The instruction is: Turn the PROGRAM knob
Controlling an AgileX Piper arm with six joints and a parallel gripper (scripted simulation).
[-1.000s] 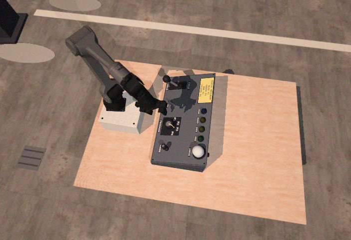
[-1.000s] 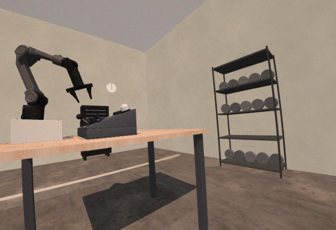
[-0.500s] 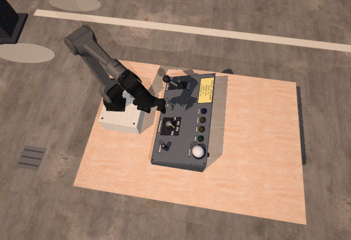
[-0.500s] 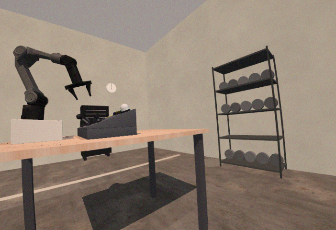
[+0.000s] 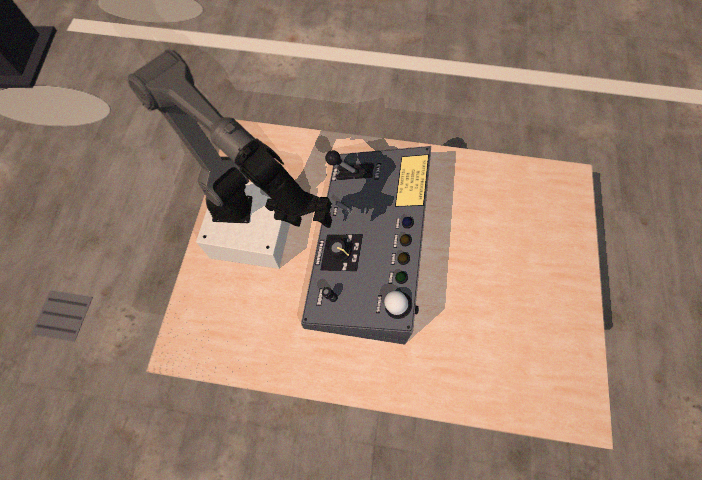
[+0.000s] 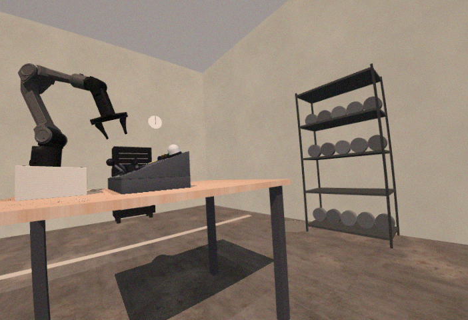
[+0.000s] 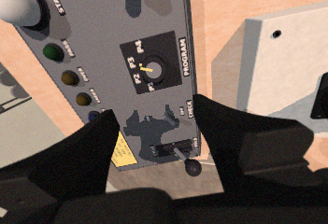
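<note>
The dark grey console (image 5: pixel 363 316) (image 6: pixel 159 177) (image 7: pixel 101 28) stands on the wooden table (image 5: pixel 505 339). Its PROGRAM knob (image 5: pixel 339 247) (image 7: pixel 154 70) is black with a yellow pointer. In the wrist view the pointer aims at about the P3 mark, on the side toward P2. My gripper (image 5: pixel 323 210) (image 6: pixel 113 128) (image 7: pixel 153 111) is open and empty. It hangs well above the console, over the stretch between the knob and the lever, and touches nothing.
Other controls on the panel are a lever with a black ball (image 5: pixel 332 156) (image 7: pixel 192 167), a small toggle (image 5: pixel 329 294), a white round button (image 5: pixel 396 302) (image 6: pixel 173 149), a column of lamps (image 5: pixel 404 239) and a yellow label (image 5: pixel 412 181). The arm's white base box (image 5: pixel 244 240) (image 7: pixel 283 61) stands left of the console.
</note>
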